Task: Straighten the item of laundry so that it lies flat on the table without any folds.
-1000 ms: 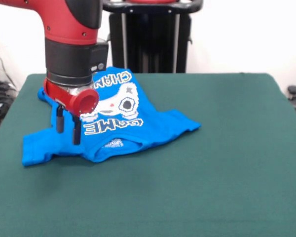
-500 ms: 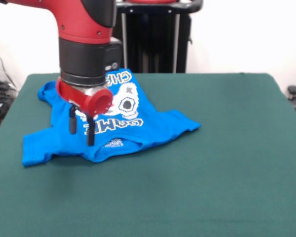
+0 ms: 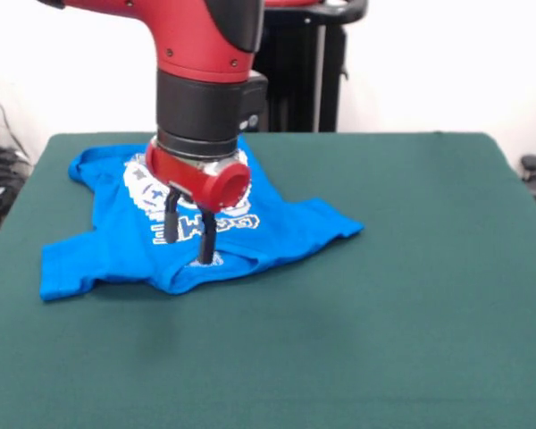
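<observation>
Glossy red arm (image 3: pixel 192 36), black wrist collar, red end effector (image 3: pixel 188 239), apparently two black fingers (image 3: pixel 206 239).

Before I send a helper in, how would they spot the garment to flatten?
On the big dark green felt table, look left, beneath the red and black arm's claw. The small bright blue T-shirt lies rumpled there, the only cloth item, with white print.

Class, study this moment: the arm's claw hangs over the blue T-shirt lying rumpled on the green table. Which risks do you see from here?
1. The claw is open above the T-shirt near its collar; closing there may pinch several layers, lifting a bunch rather than one edge.
2. The shirt lies near the table edge at the picture's left; a pull that way might drag it off.
</observation>
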